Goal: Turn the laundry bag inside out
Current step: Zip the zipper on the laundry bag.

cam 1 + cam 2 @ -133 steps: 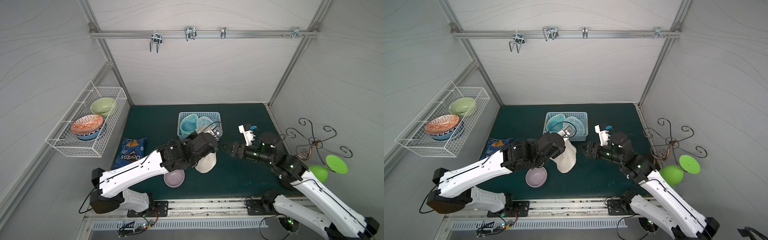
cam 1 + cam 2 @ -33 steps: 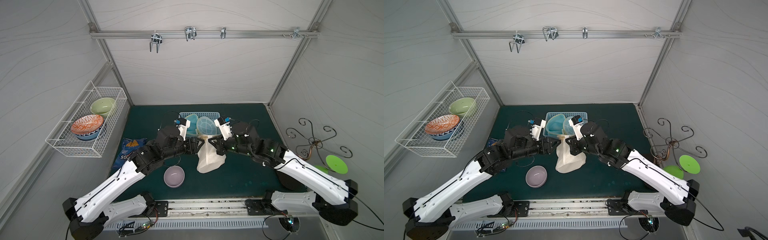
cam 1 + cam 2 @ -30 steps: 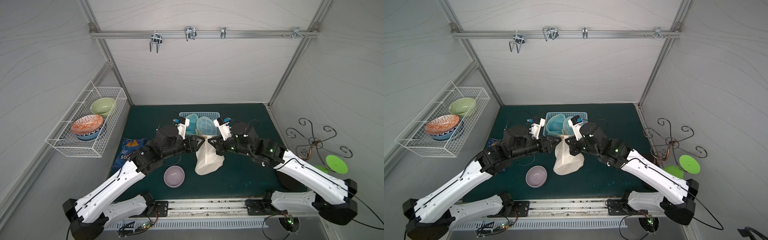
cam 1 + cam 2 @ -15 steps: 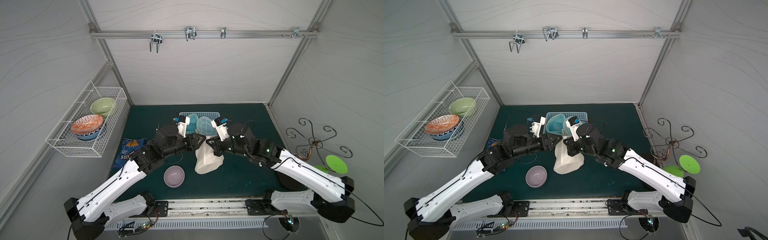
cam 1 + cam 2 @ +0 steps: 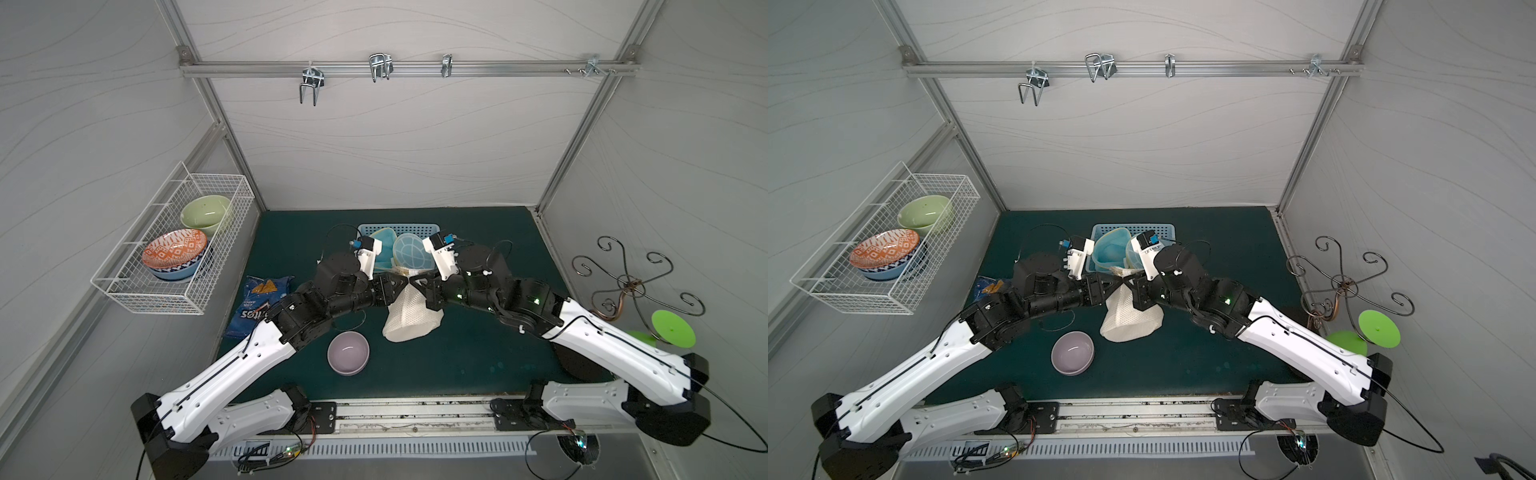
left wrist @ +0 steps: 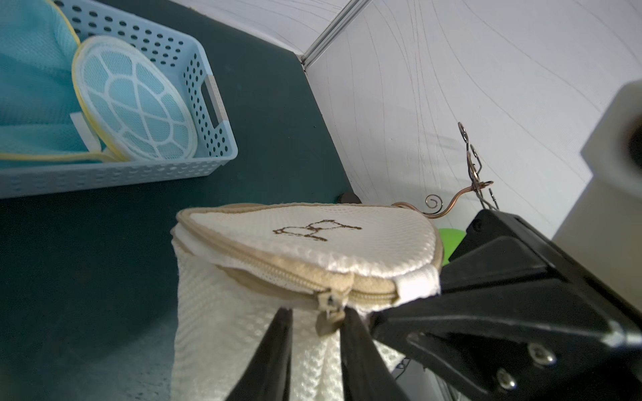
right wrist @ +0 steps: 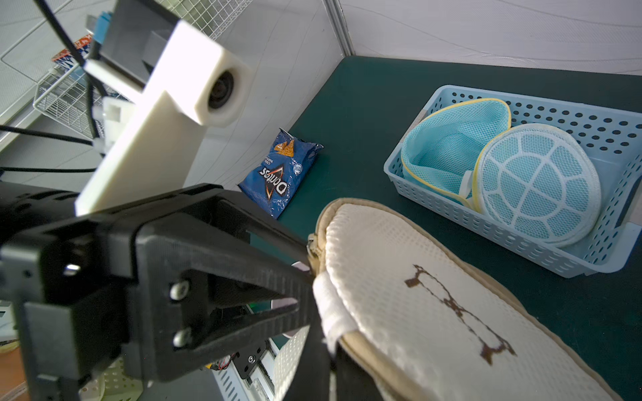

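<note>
The laundry bag (image 5: 409, 316) is cream mesh with a tan zipper rim. It hangs above the green mat between both arms and shows in both top views (image 5: 1129, 320). My right gripper (image 7: 330, 350) is shut on the bag's rim beside a white tab (image 7: 331, 305). My left gripper (image 6: 317, 312) meets it tip to tip (image 5: 400, 286). Its jaws stand narrowly open with the zipper pull (image 6: 328, 314) between them, against one finger. The bag's lid, with a brown embroidered figure (image 6: 314, 231), lies closed along the zipper.
A blue basket (image 5: 399, 229) with teal mesh bags stands just behind the grippers. A purple bowl (image 5: 348, 353) sits in front of the left arm, with a Doritos bag (image 5: 259, 303) at the left. A wire rack (image 5: 174, 249) holds bowls. A metal stand (image 5: 627, 286) is on the right.
My left gripper's jaws have narrowed around the zipper pull over the last second. The hanging bag's lower end has swung slightly left. The right gripper keeps its hold on the rim.
</note>
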You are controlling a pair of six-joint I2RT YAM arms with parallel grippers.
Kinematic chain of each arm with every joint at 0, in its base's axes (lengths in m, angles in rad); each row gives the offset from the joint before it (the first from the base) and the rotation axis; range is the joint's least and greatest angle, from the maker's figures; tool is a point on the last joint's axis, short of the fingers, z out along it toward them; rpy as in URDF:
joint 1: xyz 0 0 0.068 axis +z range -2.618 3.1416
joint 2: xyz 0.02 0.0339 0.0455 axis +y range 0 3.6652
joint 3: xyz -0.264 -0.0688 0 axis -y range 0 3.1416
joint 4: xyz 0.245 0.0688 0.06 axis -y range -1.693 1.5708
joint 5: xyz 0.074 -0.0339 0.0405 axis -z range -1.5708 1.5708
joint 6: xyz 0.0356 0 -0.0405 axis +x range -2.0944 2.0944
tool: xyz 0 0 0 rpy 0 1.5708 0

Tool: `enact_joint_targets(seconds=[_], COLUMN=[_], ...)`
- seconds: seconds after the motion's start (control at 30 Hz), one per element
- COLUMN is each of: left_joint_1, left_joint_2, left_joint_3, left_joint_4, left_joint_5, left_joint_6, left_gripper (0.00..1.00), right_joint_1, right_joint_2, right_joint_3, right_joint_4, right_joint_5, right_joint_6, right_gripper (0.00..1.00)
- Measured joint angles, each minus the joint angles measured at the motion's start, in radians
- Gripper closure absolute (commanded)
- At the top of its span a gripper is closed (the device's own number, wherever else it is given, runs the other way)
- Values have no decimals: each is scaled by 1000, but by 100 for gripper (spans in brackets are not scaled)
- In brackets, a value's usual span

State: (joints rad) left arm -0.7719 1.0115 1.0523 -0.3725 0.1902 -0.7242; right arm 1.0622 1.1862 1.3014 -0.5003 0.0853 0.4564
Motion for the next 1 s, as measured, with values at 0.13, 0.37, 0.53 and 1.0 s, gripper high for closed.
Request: enact_joint_targets(seconds=[0.13,0.37,0.53,1.0], left_joint_1=[6,12,13,41], left_joint_2=[-13,-51,-61,-52], left_joint_3=[0,0,13,32], left_joint_4=[-6,-38,-74,-108], left_joint_5=[-7,-17,-33,-113], left_joint_6=[-1,-5,11,97], left_gripper=[92,100,100,70], right_joint_1=[0,8,11,30], right_joint_2=[0,3,5,27], right_joint_3=[-11,-40,-42,-42], right_joint_4=[3,25,38,29], right_joint_5=[-8,-19,-26,-53], right_joint_6=[1,15,18,18], right_gripper=[100,100,100,100])
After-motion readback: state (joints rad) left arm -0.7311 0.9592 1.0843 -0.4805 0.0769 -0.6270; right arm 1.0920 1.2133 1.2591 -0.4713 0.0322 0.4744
